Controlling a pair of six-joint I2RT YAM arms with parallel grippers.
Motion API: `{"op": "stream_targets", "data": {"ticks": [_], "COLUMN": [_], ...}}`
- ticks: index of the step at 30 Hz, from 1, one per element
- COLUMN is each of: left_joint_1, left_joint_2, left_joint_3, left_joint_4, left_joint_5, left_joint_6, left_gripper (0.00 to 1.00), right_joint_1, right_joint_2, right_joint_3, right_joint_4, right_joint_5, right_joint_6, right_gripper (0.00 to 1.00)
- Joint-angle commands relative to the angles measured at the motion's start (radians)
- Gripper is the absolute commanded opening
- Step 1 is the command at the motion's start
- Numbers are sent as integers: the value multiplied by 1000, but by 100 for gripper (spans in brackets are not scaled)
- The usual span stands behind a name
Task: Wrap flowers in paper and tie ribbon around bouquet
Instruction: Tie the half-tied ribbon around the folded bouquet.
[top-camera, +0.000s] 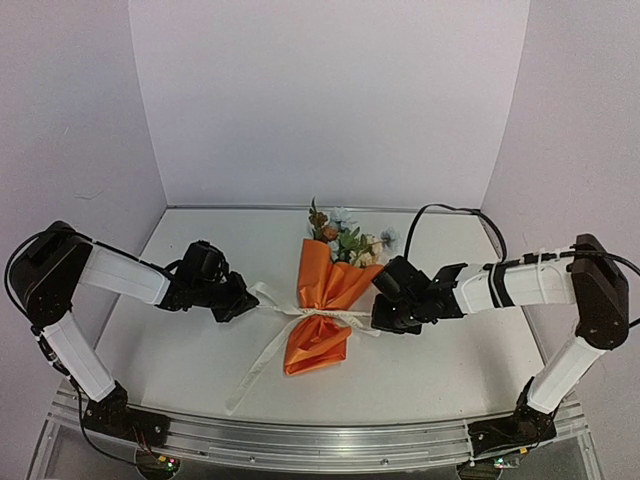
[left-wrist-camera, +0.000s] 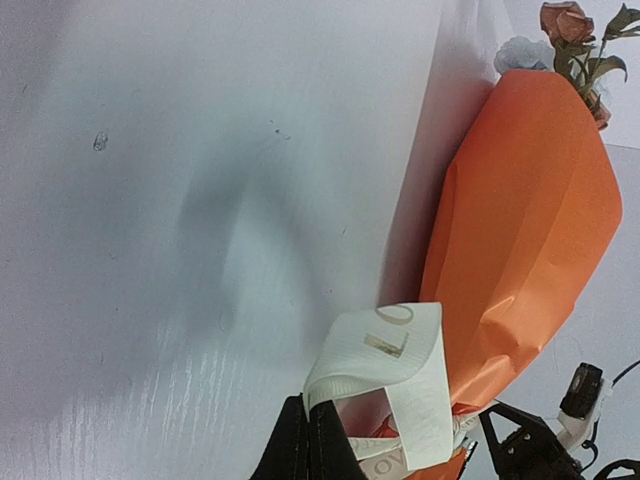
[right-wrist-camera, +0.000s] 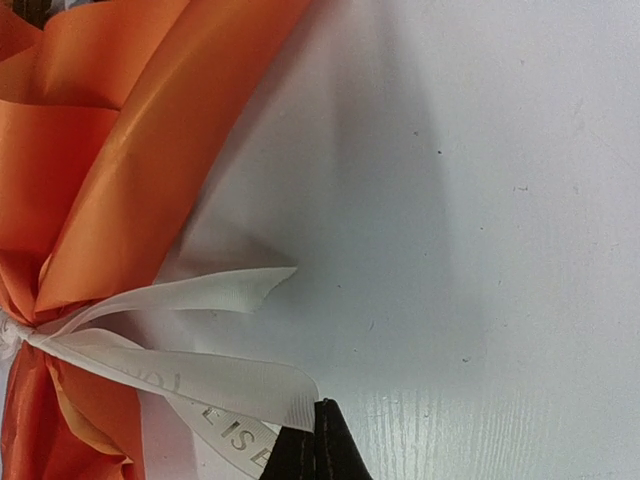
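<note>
The bouquet (top-camera: 322, 300) lies mid-table, its orange paper (left-wrist-camera: 525, 220) pinched at the waist. The flowers (top-camera: 345, 240) stick out of the far end of the cone. A cream ribbon (top-camera: 318, 316) is knotted round the waist, and one long tail (top-camera: 258, 350) trails toward the near edge. Left of the bouquet, my left gripper (top-camera: 243, 305) is shut on a ribbon loop (left-wrist-camera: 385, 360), pinched between the black fingertips (left-wrist-camera: 308, 425). On the right side, my right gripper (top-camera: 380, 318) is shut on another ribbon loop (right-wrist-camera: 200, 375). A short ribbon end (right-wrist-camera: 235, 290) lies loose beside it.
White walls (top-camera: 330, 100) close the table at the back and both sides. An aluminium rail (top-camera: 320, 440) runs along the near edge between the arm bases. A black cable (top-camera: 450, 212) arcs above the right arm.
</note>
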Motion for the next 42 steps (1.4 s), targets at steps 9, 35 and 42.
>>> {"op": "stream_targets", "data": {"ticks": [9, 35, 42], "left_joint_1": [63, 109, 72], "left_joint_2": [-73, -66, -54], "left_joint_3": [-116, -100, -82], "left_joint_4": [-152, -112, -102], "left_joint_5": [-179, -82, -67], "left_joint_6": [82, 201, 220], "left_gripper": [0, 0, 0], "right_joint_1": [-16, 64, 86], "right_joint_2": [51, 121, 147], "right_joint_3": [-43, 107, 142], "right_joint_4": [-198, -202, -184], "right_joint_5": [148, 38, 10], "right_joint_6": [7, -107, -73], "right_gripper": [0, 10, 36]}}
